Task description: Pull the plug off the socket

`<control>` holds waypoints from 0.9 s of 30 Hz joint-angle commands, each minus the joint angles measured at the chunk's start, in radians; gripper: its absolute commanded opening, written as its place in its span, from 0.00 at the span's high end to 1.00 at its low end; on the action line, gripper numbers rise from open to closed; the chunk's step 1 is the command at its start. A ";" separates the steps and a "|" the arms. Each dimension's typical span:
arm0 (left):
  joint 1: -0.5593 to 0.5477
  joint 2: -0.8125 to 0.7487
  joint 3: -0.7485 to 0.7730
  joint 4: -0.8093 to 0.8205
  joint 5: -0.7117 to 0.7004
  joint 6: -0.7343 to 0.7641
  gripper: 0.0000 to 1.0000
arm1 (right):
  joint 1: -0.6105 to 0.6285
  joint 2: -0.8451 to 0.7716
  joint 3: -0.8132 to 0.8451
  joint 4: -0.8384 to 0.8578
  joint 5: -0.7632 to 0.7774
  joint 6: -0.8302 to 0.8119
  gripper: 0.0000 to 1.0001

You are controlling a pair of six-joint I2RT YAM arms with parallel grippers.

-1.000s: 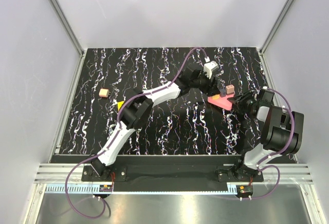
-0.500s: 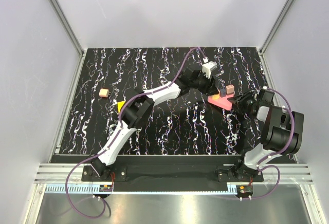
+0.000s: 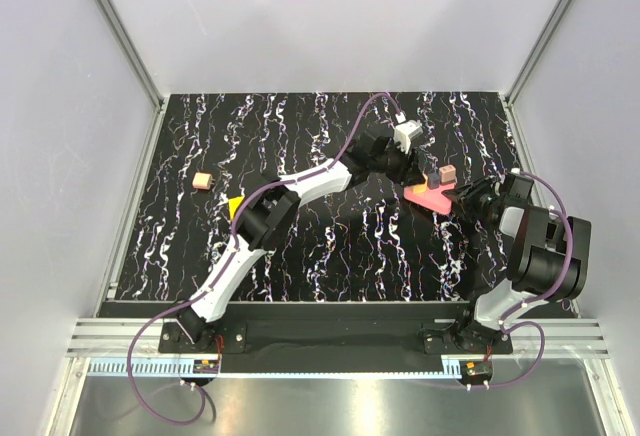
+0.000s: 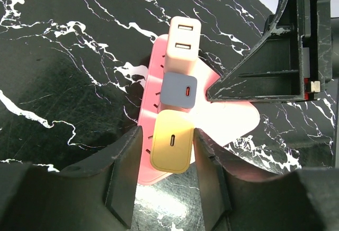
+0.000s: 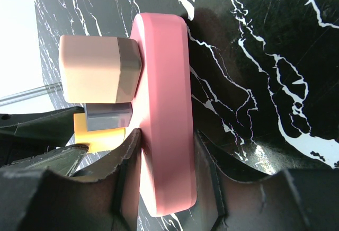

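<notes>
A pink socket strip [image 4: 222,117] lies on the black marbled table, also seen in the top view [image 3: 428,196]. It carries three plugs in a row: cream [image 4: 180,37], grey-blue [image 4: 177,90] and yellow [image 4: 170,141]. My left gripper [image 4: 167,135] is open, its fingers [image 4: 124,172] on either side of the yellow plug. The right finger is against the plug and a narrow gap shows on the left. My right gripper [image 5: 167,135] is shut on the edge of the pink strip [image 5: 164,109], and it shows as a black frame in the left wrist view [image 4: 275,56].
A small brown block [image 3: 203,181] and a yellow triangle [image 3: 234,203] lie at the table's left. The enclosure's white walls [image 3: 90,156] stand on three sides. Both arms meet at the right middle, with the left arm's cable [image 3: 355,126] looping above.
My left wrist has hardly moved in the top view. The right arm and the pink strip have not moved.
</notes>
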State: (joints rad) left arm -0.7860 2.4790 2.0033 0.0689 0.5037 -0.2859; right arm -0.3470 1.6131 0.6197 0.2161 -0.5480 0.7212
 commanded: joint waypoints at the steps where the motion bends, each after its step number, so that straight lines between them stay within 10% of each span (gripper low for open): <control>1: -0.001 0.009 0.038 0.049 0.044 -0.004 0.53 | 0.006 0.039 -0.028 -0.116 0.085 -0.069 1.00; 9: -0.005 0.014 0.040 0.051 0.065 0.002 0.43 | 0.006 0.042 -0.026 -0.118 0.085 -0.069 1.00; 27: -0.006 0.021 0.038 0.106 0.110 -0.025 0.69 | 0.006 0.041 -0.028 -0.121 0.098 -0.065 1.00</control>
State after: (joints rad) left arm -0.7883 2.5362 2.0396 0.0799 0.5774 -0.2974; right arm -0.3470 1.6150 0.6197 0.2203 -0.5499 0.7200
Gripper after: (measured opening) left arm 0.365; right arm 0.449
